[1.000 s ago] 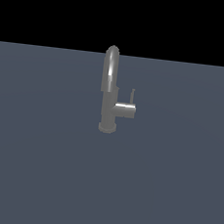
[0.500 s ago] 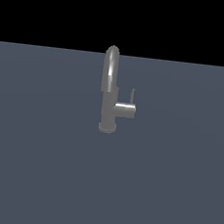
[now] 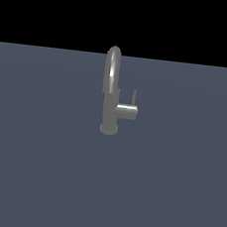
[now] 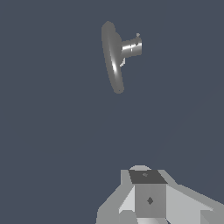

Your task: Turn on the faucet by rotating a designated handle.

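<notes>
**Faucet handle: untouched, gripper well short of it**

Faucet (image 3: 111, 93) stands upright on the flat grey surface (image 3: 39, 167), well ahead of the gripper (image 4: 146, 199), which holds nothing; how far its jaws are parted cannot be told from the wrist view. Grey metal throughout: arched spout, cylindrical body, round base. The handle (image 3: 126, 111) is a short horizontal stub with a thin lever pin (image 3: 134, 96) rising at its end. Judged rigid, smooth and likely slippery; push or grip at the stub's outer end, near the pin.

gripper (image 4: 151, 205) cut off by wrist view edge, fingertips in frame near the bottom; arm absent from exterior view; handle (image 3: 127, 111) pin tiny.
</notes>
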### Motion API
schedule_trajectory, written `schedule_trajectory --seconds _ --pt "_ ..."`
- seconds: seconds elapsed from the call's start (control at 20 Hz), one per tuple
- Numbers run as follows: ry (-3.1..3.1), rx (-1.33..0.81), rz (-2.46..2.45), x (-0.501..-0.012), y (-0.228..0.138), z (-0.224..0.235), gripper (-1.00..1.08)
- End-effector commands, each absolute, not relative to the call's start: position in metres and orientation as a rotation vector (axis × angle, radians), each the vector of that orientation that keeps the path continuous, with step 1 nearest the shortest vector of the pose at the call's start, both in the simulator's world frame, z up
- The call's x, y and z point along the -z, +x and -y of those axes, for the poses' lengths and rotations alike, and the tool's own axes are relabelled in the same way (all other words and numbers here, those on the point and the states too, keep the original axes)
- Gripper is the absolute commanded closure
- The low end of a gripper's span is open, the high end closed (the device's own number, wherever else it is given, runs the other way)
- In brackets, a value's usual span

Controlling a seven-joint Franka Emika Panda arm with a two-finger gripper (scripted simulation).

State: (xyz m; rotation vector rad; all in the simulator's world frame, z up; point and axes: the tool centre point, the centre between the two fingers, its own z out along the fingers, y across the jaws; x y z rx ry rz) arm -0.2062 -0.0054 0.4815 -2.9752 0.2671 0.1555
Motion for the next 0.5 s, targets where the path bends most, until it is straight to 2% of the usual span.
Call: schedule_trajectory --seconds 0.0,0.45 --pt "-2.936 -0.203 -0.314 -0.478 -0.192 0.006 1.08" --pt "-2.771 -0.374 -0.480 -0.461 -0.141 0.013 1.08"
